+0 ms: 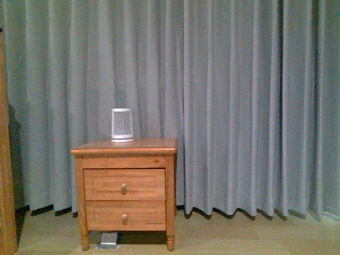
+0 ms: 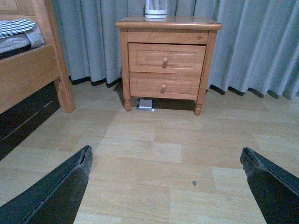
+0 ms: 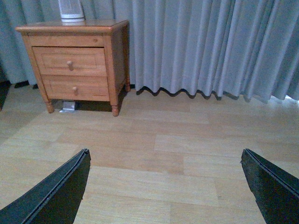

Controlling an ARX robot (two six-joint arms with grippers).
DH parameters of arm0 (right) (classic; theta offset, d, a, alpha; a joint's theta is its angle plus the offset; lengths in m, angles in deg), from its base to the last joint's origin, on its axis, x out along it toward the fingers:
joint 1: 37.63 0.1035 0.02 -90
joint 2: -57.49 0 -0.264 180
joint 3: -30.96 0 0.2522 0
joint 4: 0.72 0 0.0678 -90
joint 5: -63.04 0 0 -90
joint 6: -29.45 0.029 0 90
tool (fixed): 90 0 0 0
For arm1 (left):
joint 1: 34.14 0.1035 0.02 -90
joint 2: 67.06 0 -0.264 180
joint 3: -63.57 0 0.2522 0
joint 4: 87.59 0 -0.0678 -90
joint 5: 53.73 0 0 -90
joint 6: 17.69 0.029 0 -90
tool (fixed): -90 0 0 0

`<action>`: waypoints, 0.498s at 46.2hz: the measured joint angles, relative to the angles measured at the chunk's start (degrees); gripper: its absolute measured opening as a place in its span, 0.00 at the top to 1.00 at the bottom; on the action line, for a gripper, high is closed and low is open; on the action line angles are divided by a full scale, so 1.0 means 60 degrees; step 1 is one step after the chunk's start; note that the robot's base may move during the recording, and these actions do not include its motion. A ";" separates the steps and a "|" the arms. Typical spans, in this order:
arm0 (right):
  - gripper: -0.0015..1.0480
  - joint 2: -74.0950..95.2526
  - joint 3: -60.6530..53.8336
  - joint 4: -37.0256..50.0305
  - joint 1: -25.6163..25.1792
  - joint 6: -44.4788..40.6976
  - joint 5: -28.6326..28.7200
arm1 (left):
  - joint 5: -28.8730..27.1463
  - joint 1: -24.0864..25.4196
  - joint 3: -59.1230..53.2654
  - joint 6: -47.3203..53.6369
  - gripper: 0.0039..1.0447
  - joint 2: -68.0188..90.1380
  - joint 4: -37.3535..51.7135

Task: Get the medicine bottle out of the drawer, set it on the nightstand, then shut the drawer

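Front view has neither arm in shot: the nightstand (image 1: 124, 151) stands left against the grey curtain (image 1: 239, 106), its upper drawer (image 1: 103, 184) shut flush, a ribbed white device (image 1: 122, 125) on top. The medicine bottle is nowhere in sight. Both arms hang back over the wooden floor (image 3: 163, 154), well short of the nightstand, left fingers (image 2: 65, 186) and right fingers (image 3: 60, 191) spread wide, gripping nothing.

You face a small honey-brown wooden nightstand (image 1: 154, 144) standing on short turned feet on the pale wood-plank floor (image 1: 239, 236); a tapered white-and-grey ribbed device (image 1: 122, 125) sits upright on its top, and a small pale square object (image 1: 109, 240) lies on the floor beneath it.
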 joint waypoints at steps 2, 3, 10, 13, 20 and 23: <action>0.07 0.0000 0.0000 0.0000 0.0000 -0.0004 0.0000 | 0.0004 0.0000 0.0000 0.0000 0.06 0.0000 0.0000; 0.07 0.0000 0.0000 0.0000 0.0000 0.0000 0.0000 | 0.0004 0.0000 0.0000 0.0000 0.06 0.0000 0.0000; 0.07 0.0000 0.0000 0.0000 0.0000 0.0000 0.0000 | 0.0004 0.0000 0.0000 0.0000 0.06 0.0000 0.0000; 0.07 0.0000 0.0000 0.0000 0.0000 0.0000 0.0000 | 0.0004 0.0000 0.0000 0.0000 0.06 0.0000 0.0000; 0.07 0.0000 0.0000 0.0000 0.0000 0.0000 0.0000 | 0.0004 0.0000 0.0000 0.0000 0.06 0.0000 0.0000; 0.07 0.0000 0.0000 0.0000 0.0000 0.0000 0.0000 | 0.0004 0.0000 0.0000 0.0000 0.06 0.0000 0.0000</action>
